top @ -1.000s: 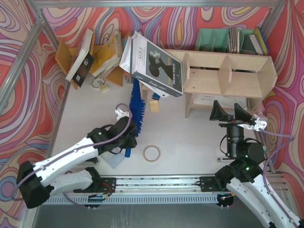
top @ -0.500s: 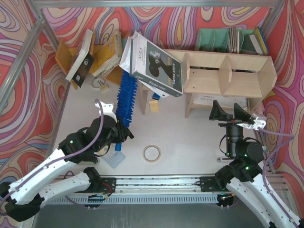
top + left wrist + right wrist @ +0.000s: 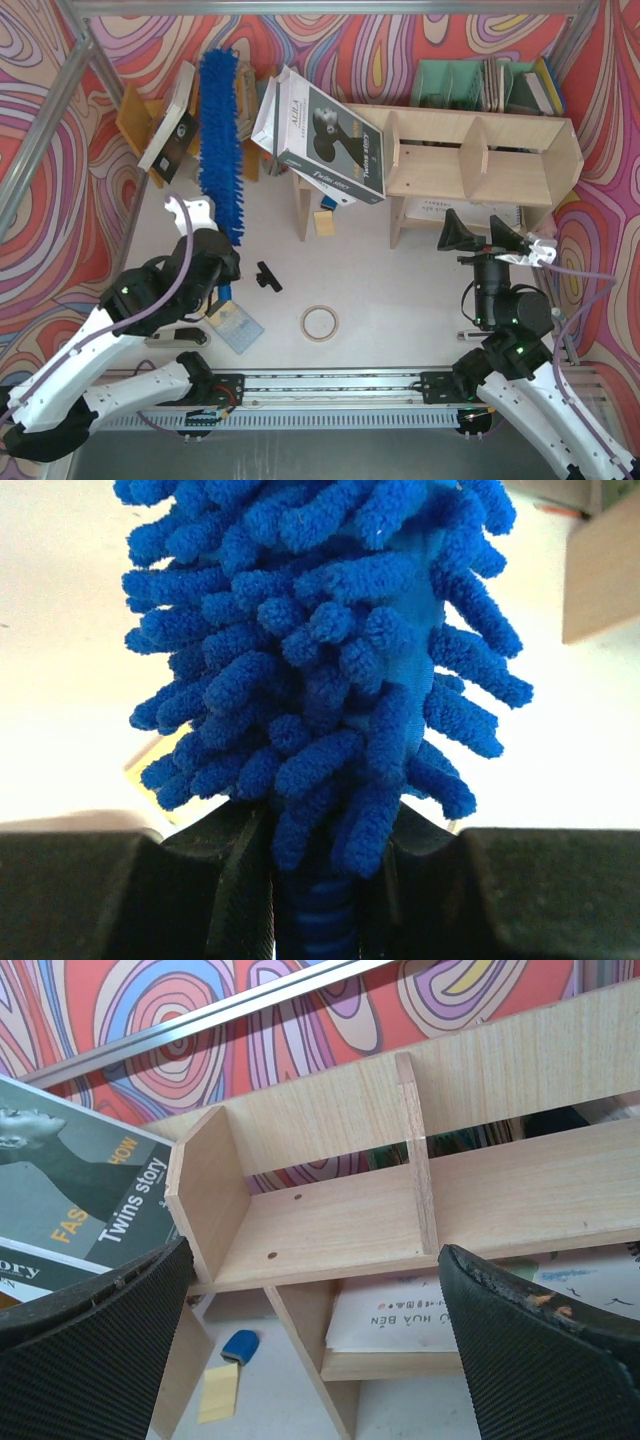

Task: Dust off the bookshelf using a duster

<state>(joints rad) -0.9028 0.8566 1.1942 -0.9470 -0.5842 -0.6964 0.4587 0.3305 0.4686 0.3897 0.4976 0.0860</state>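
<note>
- The left gripper point(image 3: 224, 288) is clamping the duster point(image 3: 218, 140) by its handle, with the fluffy head pointing away from the arm, left of the bookshelf point(image 3: 480, 150) and apart from it.
- The right gripper point(image 3: 480, 232) is hanging wide open and empty in front of the bookshelf.
- A magazine point(image 3: 325, 135) is leaning on the bookshelf's left end.

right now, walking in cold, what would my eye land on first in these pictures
The bright-blue duster jumps out first, stretching up the left of the overhead view, its handle clamped in the left end effector. Next is the big grey magazine leaning on the left end of the pale bookshelf, with the right end effector open in front of that shelf.
</note>
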